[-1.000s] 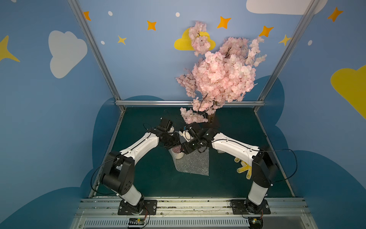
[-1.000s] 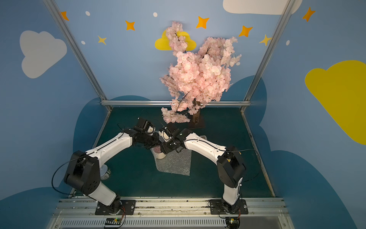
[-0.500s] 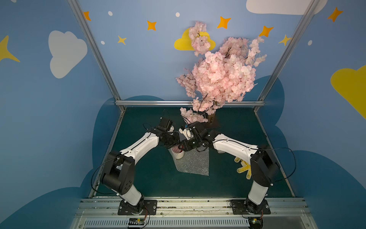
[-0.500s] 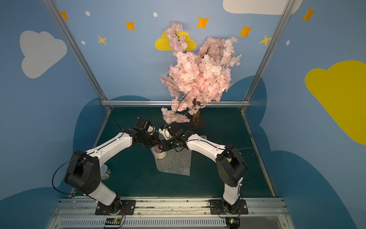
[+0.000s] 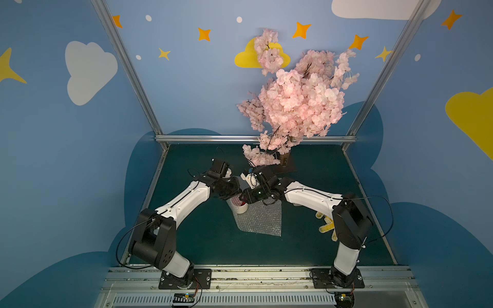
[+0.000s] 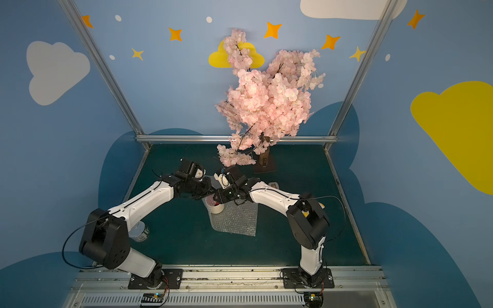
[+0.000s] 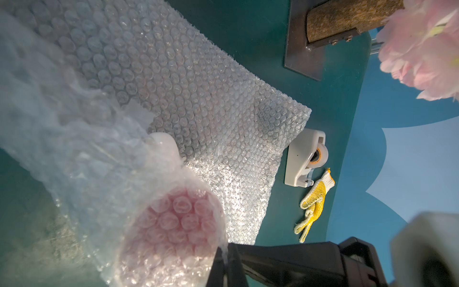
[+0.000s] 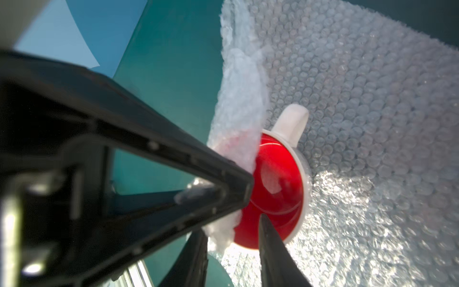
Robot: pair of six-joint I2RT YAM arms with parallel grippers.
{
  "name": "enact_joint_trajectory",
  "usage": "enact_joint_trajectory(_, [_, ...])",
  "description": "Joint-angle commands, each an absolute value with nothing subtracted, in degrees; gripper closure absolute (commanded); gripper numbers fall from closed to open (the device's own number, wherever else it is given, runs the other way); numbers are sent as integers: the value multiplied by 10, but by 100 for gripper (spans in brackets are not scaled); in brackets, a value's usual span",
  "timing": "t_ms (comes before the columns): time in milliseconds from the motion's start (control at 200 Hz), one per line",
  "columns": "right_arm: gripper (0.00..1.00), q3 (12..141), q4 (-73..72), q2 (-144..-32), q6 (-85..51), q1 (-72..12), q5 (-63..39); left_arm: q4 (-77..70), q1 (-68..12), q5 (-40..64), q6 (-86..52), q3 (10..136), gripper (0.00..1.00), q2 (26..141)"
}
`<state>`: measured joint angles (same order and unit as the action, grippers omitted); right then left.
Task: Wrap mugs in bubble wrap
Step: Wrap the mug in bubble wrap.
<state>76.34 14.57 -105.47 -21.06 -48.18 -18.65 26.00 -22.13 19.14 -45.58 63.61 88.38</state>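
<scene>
Two tools meet at the mug [image 8: 275,188]: our left tool [image 7: 224,251] is clamped on a flap of wrap [image 8: 360,99] lying over its red mouth; our right tool [image 8: 231,238] straddles the rim, jaws apart. Mug sits on the wrap's left edge, mid-worktop [image 5: 202,234]. We judge wrap limp, ceramic slick and breakable: pinch edges, grip the rim.

Open table [image 5: 213,248] between the bubble wrap [image 5: 260,221] and the arm bases [image 5: 184,274]. Tight over the mug [image 5: 241,207]: left hand [image 7: 224,258] and right hand [image 8: 255,198] tip to tip there. Rear right blocked by blossom tree [image 5: 296,106], low branch [image 5: 257,157] close behind both hands. Right of wrap: tape dispenser [image 7: 304,159], glove [image 5: 326,226]. By left arm base: tin can [image 6: 138,232]. Rear left corner clear.
</scene>
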Motion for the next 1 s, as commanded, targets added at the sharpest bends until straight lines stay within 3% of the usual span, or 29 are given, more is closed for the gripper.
enact_joint_trajectory(0, [71,761,119,-1068,-224,-479,-177,253,-218,200,-460,635,97,874])
enact_joint_trajectory(270, [90,762,95,-1081,-236,-477,-192,250,-218,201,-456,632,93,875])
enact_joint_trajectory(375, [100,763,99,-1080,-237,-476,-188,262,-217,193,-449,634,71,872])
enact_joint_trajectory(536, [100,777,141,-1084,-242,-476,-163,307,-211,159,-423,639,38,850])
enact_joint_trajectory(701, [100,795,183,-1091,-253,-477,-141,368,-208,137,-406,624,47,821])
enact_joint_trajectory(996, [100,818,222,-1102,-257,-496,-98,355,-221,147,-462,551,50,819])
